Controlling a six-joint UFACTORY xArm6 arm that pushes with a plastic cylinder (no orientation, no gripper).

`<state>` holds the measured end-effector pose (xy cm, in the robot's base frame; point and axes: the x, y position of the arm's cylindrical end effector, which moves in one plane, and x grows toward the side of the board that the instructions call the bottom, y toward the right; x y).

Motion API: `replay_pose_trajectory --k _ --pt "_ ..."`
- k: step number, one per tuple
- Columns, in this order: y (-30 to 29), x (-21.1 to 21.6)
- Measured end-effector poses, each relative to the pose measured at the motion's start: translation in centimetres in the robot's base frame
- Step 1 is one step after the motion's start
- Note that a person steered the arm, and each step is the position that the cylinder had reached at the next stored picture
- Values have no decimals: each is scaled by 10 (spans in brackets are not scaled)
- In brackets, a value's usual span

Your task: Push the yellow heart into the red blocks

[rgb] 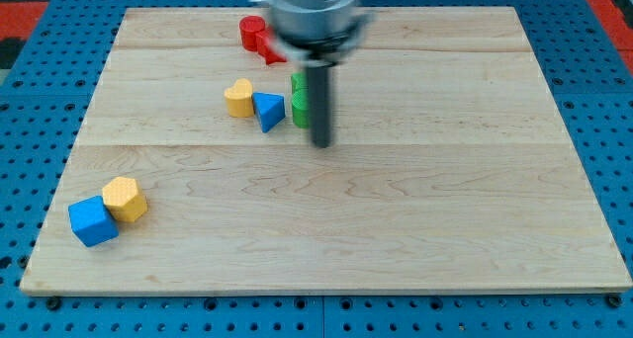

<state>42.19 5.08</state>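
Observation:
The yellow heart [237, 98] lies on the wooden board at the upper middle, touching a blue triangular block [268, 111] on its right. The red blocks [257, 36] sit above it near the view's top, partly hidden by the arm's blurred body. My tip [321, 143] is at the end of the dark rod, to the right of and slightly below the blue block, apart from the heart. Green blocks [299, 101] stand just left of the rod, partly hidden behind it.
A yellow hexagonal block [125, 199] and a blue cube [92, 220] touch each other at the board's lower left. The board's edge [326, 293] borders a blue perforated surface.

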Motion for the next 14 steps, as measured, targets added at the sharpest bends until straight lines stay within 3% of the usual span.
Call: replay_pose_trajectory --k 1,2,3,4,7,8,9,10,11,12,13,14 --pt "67 -81" --pt "10 -156" --pt "-94 -205" --pt "-135 -217" --pt "-107 -127" --pt "-118 -124" --pt "-116 -208" --pt "-175 -212" --pt "-129 -156" --pt "-110 -129" --pt "-126 -124" --pt "-129 -171"
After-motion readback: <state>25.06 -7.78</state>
